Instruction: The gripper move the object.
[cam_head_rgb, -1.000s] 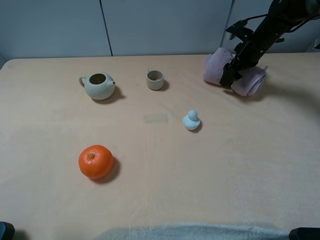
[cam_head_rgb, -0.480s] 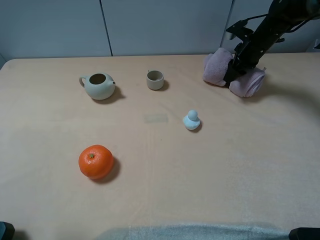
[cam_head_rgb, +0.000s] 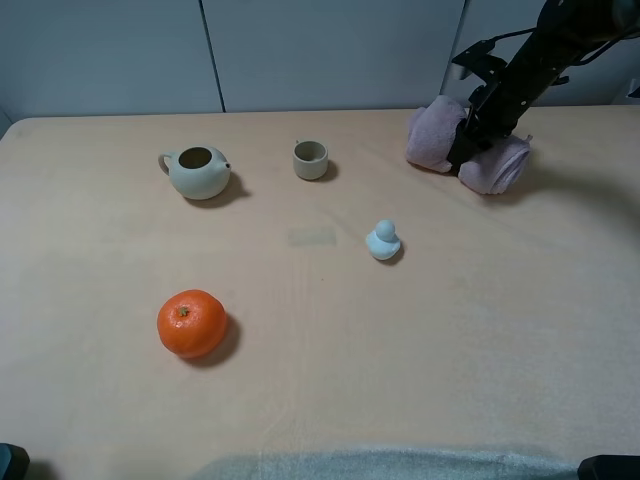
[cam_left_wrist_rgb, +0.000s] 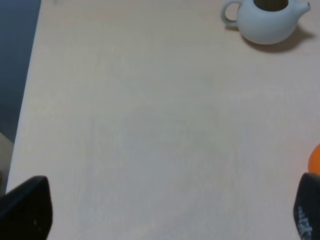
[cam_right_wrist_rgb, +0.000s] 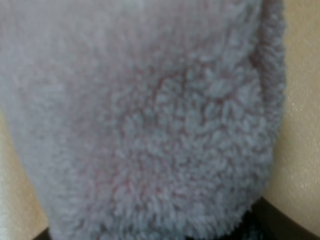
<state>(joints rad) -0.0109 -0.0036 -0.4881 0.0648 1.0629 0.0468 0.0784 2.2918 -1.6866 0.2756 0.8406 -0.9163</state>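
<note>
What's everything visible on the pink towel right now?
The towel is mauve-pink, fluffy cloth with a looped pile, bunched into two bulging lobes. It sits at the far right of the table. The right gripper is shut on its middle, pinching it in between the lobes. The right wrist view is filled by its pile. It is not lifted off the table.

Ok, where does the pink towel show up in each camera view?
Exterior high: pink towel at the table's far right, right end effector shut on its middle.
Left wrist: not in it; teapot shows instead.
Right wrist: pink towel fills nearly the whole picture.
Shared landmark: the beige table, in all three views.
</note>
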